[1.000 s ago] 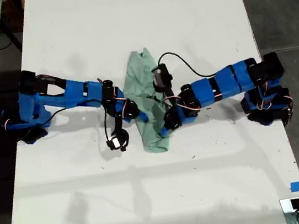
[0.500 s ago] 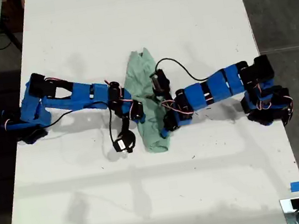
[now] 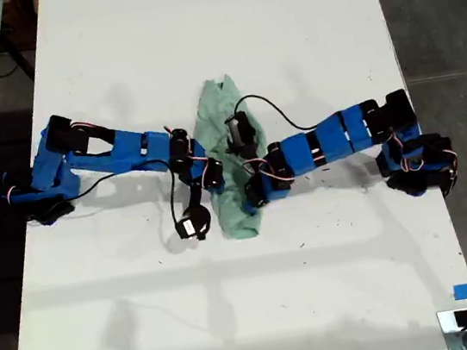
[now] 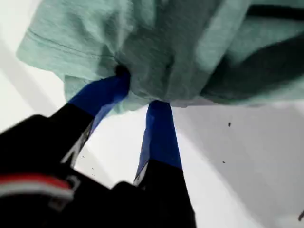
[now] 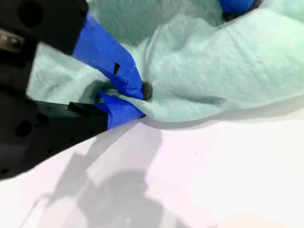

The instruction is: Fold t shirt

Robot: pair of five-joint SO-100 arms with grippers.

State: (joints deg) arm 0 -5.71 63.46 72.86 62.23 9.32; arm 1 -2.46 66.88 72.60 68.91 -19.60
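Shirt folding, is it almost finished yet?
Partly. The shirt already lies doubled into a narrow strip on the table. Right now my first gripper and my second gripper each pinch its edge. Still left: folding the strip shorter and smoothing wrinkles.

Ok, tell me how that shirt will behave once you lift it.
The shirt will probably go floppy and sag, since it lies wrinkled and bunched on the table. It looks thin, so likely light. My second tool pinches only a small fold, so the cloth may slip free.
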